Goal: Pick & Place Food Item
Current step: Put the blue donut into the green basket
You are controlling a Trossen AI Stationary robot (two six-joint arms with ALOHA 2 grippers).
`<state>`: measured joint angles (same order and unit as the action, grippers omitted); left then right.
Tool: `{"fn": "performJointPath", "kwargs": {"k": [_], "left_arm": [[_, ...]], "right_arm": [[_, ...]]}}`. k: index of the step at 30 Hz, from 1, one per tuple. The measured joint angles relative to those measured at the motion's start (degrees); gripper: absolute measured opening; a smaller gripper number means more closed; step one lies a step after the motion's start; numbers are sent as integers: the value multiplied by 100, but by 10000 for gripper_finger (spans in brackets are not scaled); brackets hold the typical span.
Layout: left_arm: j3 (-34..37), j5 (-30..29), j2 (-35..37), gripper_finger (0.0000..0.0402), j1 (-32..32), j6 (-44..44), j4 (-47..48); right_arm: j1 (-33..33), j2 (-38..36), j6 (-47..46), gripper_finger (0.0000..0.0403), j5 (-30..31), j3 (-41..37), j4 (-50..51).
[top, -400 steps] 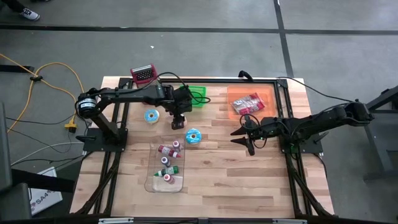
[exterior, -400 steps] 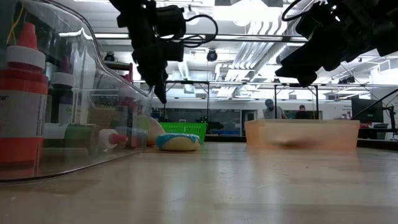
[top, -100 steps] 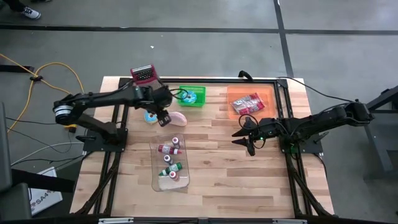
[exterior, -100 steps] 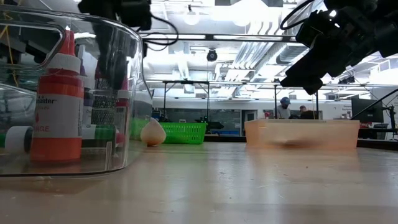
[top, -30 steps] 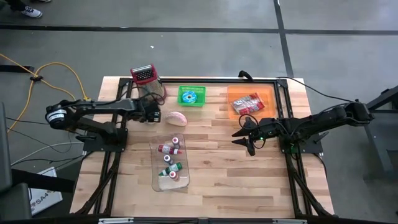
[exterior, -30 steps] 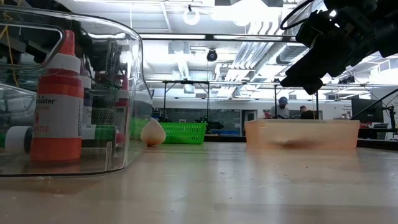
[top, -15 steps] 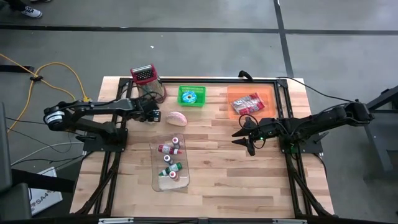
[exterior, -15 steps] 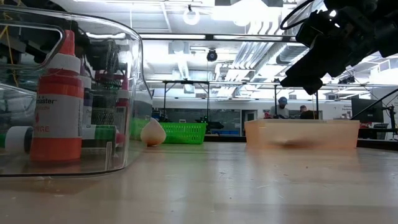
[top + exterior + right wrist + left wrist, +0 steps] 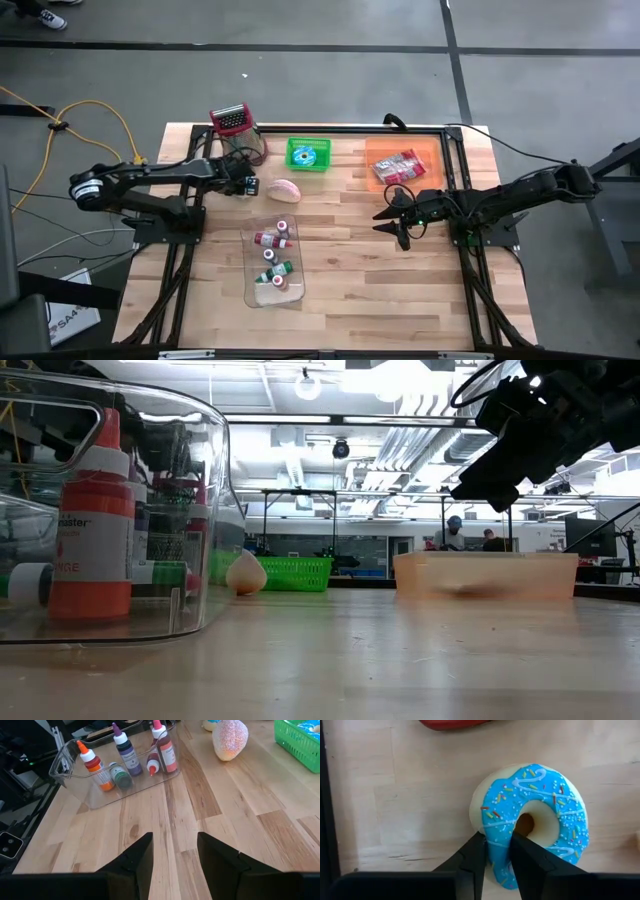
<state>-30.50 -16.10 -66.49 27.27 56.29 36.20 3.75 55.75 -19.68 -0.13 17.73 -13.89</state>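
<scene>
The blue-iced donut (image 9: 532, 822) lies flat on the worktop (image 9: 400, 280) near its far left corner, close to the red grater (image 9: 229, 119). It looks light, rigid and smooth, so it may slip; its ring wall is the best place to hold. The left tool (image 9: 497, 851) is pinching that wall, one finger in the hole. The right tool (image 9: 172, 851) hangs spread over the middle.
</scene>
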Motion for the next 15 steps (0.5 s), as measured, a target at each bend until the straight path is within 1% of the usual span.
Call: {"fn": "performJointPath", "kwargs": {"k": [4,9,15], "left_arm": [[0,64,294,78,0,0,87],[0,130,935,77,0,-65,338],[-68,502,1590,77,0,-376,383]], "right_arm": [[0,0,0,142,-1,-1,0],[2,0,0,142,-1,-2,0],[0,0,0,142,1,-2,0]]}}
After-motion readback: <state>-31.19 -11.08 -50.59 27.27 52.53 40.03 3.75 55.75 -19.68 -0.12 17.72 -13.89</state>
